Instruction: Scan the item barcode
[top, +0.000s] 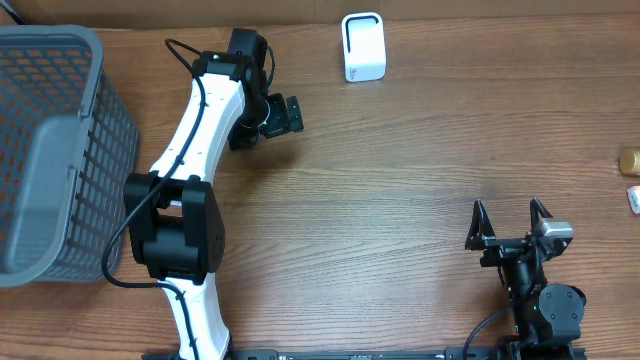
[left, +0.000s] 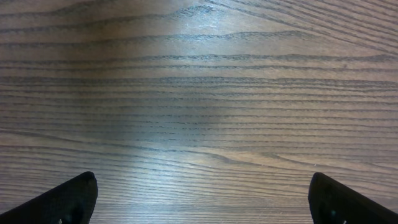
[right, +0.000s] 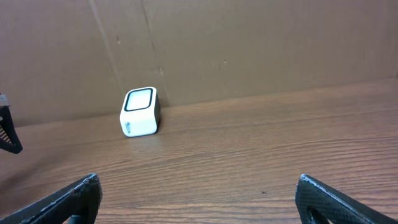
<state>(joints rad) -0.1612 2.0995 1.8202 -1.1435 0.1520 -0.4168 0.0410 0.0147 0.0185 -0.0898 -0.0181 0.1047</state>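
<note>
A white barcode scanner (top: 363, 47) stands at the back of the wooden table, and in the right wrist view the scanner (right: 140, 112) sits in front of a cardboard wall. Two small things lie at the table's right edge: a golden-brown one (top: 630, 160) and a white one (top: 634, 198). I cannot tell which is the item. My left gripper (top: 293, 114) hangs left of the scanner, open and empty (left: 202, 180), over bare wood. My right gripper (top: 508, 206) is near the front right, open and empty (right: 199, 182), and faces the scanner.
A grey plastic basket (top: 100, 170) fills the left side of the table. The left arm (top: 190, 150) stretches from the front edge toward the back. A cardboard wall (right: 249, 43) closes off the far edge.
</note>
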